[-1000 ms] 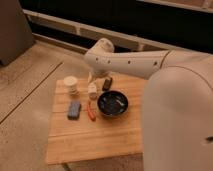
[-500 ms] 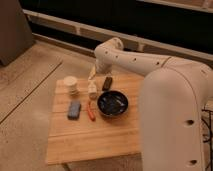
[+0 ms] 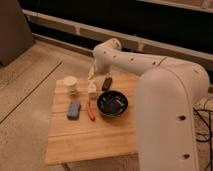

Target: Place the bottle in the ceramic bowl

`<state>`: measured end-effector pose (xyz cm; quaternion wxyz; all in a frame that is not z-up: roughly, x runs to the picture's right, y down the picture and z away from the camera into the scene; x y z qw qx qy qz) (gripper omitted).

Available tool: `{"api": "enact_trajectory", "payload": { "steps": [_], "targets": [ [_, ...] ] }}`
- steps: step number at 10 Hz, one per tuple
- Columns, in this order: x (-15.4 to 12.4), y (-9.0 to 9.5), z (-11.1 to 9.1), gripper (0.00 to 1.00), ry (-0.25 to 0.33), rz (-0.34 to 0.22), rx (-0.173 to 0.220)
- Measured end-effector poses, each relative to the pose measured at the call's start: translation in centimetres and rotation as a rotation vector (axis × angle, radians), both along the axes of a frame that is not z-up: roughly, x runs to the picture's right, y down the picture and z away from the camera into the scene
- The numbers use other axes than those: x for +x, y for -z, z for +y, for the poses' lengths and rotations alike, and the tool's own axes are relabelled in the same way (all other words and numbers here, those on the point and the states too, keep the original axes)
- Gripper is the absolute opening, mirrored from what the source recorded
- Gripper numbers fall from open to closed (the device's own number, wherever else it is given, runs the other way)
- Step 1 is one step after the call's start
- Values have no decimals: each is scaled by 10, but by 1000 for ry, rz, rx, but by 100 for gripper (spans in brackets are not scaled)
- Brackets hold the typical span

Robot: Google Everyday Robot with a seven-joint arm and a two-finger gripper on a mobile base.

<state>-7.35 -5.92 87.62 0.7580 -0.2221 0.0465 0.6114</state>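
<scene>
We see the robot's white arm [image 3: 150, 85] reach in from the right and bend down at the far edge of the light wooden desk [image 3: 90, 140]. Its hand [image 3: 91, 75] hangs low there, just above the small whitish-cream bottle [image 3: 92, 90]. The hand is partly open, but whether it is touching the bottle we cannot tell. The bottle stands on the desk outside the round glossy black ceramic bowl [image 3: 112, 103], just beside its left rim. It sits between the bowl and the wider cream cup [image 3: 70, 85], which is further left. A small dark oblong object [image 3: 106, 83] lies just behind the bowl, to the right of the bottle. Nearer us, a flat blue block [image 3: 74, 110] and a thin red-orange stick [image 3: 90, 111] lie left of the bowl.
</scene>
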Motion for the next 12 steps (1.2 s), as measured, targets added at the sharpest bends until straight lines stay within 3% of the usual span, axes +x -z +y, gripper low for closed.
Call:
{"api": "enact_trajectory", "payload": {
  "steps": [3, 7, 10, 12],
  "targets": [
    [-30, -32, 17, 65, 119, -1, -56],
    [-18, -59, 0, 65, 144, 82, -73],
    [-10, -86, 6, 65, 63, 163, -132],
    [-16, -103, 17, 65, -45, 190, -189]
  ]
}}
